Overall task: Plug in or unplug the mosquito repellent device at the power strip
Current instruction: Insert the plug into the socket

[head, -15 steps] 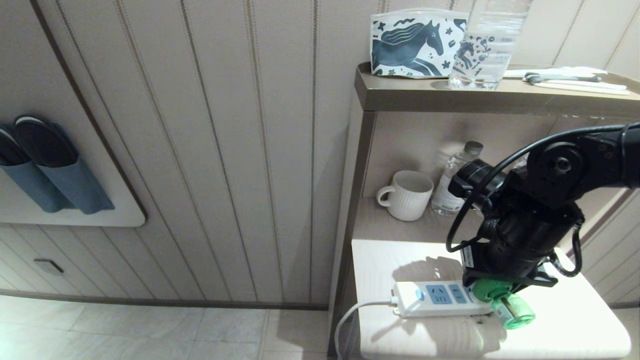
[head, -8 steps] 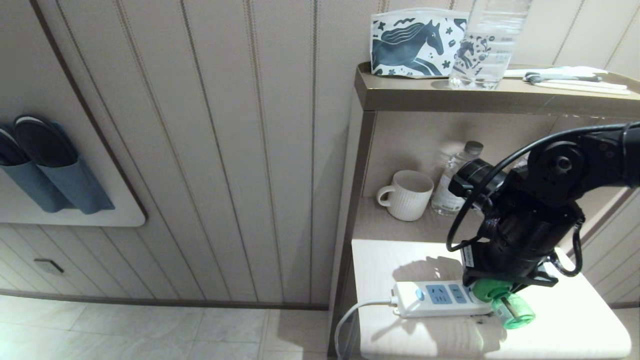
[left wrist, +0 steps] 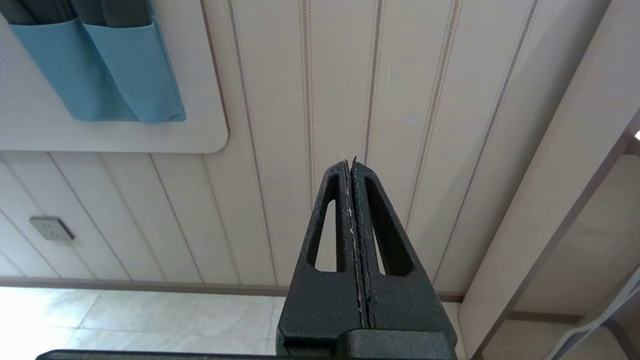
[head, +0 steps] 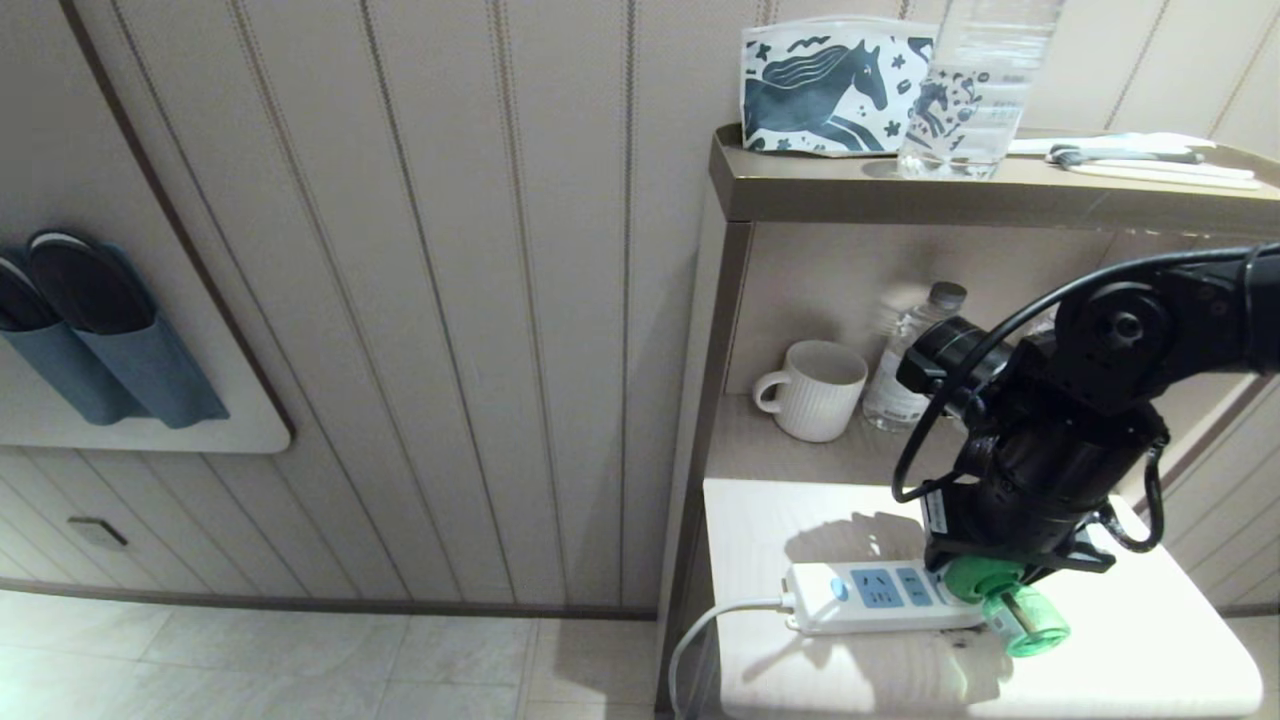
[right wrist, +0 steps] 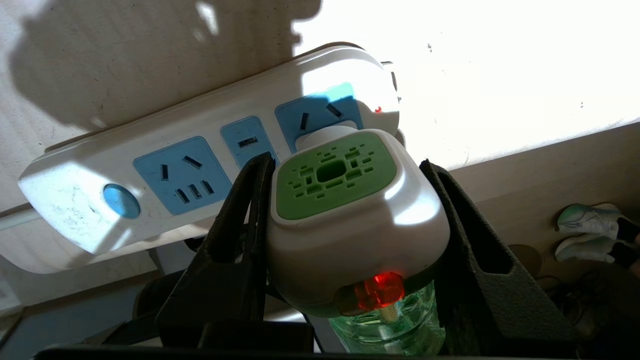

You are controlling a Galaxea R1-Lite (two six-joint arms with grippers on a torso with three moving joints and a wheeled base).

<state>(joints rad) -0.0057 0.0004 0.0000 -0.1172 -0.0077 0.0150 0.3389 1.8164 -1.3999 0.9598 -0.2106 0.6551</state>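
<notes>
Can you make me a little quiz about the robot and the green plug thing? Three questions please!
1. True or false: the right pincer has a finger on each side of the mosquito repellent device.
2. What colour is the little light glowing on the device?
A. red
B. blue
C. yellow
3. Fill the gap: the device sits at the end of the power strip farthest from its round ____ button.

Key
1. True.
2. A, red.
3. Blue. The left pincer is closed and empty, pointing at the wall.
</notes>
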